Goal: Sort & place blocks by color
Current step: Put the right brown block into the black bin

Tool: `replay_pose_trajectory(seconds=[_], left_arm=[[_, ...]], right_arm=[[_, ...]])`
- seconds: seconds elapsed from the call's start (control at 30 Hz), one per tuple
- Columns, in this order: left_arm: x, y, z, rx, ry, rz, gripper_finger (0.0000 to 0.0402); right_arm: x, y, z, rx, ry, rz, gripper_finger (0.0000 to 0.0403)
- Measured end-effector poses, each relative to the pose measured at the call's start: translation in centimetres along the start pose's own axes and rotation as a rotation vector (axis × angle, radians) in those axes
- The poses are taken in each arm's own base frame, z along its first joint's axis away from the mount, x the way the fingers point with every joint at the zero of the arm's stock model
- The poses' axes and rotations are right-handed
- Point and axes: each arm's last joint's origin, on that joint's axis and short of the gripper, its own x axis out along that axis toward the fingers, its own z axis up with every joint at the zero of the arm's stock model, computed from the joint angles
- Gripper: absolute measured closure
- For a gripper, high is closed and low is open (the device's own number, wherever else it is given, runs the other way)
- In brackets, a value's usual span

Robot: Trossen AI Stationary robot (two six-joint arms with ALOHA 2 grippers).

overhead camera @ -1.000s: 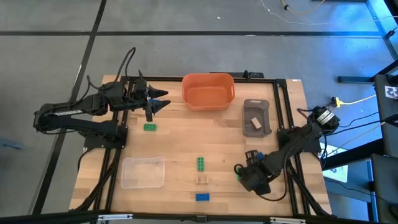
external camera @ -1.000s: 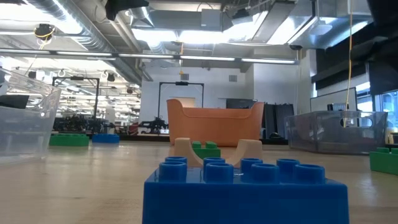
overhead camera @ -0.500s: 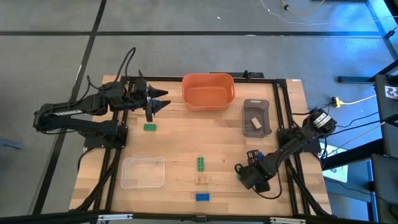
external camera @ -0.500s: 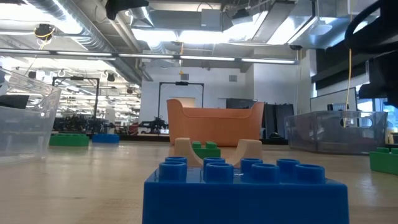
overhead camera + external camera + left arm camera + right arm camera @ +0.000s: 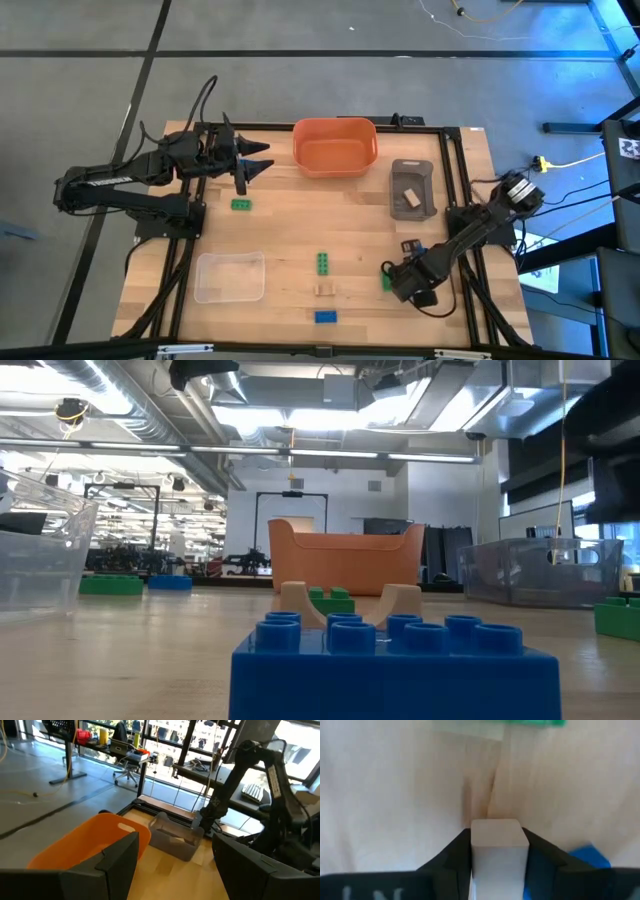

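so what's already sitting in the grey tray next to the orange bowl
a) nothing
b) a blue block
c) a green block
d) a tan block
d: the high view shows one tan block lying inside the grey tray, to the right of the orange bowl.

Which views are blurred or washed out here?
Right wrist view: overexposed and soft, pale block between the right gripper's fingers barely defined. Low view: blue brick up close fills the foreground; ceiling lights glare. High view: evenly lit, blue glow at its top right corner.
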Motion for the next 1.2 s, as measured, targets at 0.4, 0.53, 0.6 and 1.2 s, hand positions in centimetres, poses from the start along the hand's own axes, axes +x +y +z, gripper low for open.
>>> replay_pose_trajectory(seconds=[0.4, 0.53, 0.6, 1.2], left_arm=[[0.0, 0.0, 0.0, 0.038, -0.002, 0.007, 0.0157], [0.0, 0.0, 0.0, 0.038, -0.001, 0.007, 0.0157], [0.0, 0.0, 0.0, 0.037, -0.001, 0.007, 0.0157], [3.2, -1.2, -0.3, -0.126, 0.002, -0.231, 0.0157]], right_arm=[[-7.2, -3.7, -4.0, 0.456, -0.708, 0.195, 0.0273], [-6.7, -6.2, -3.7, 0.656, -1.044, 0.208, 0.0273], [-6.5, -7.6, -3.1, 0.722, -1.158, 0.192, 0.0273], [-15.8, -17.8, 0.7, 0.504, -1.527, 0.049, 0.0273]])
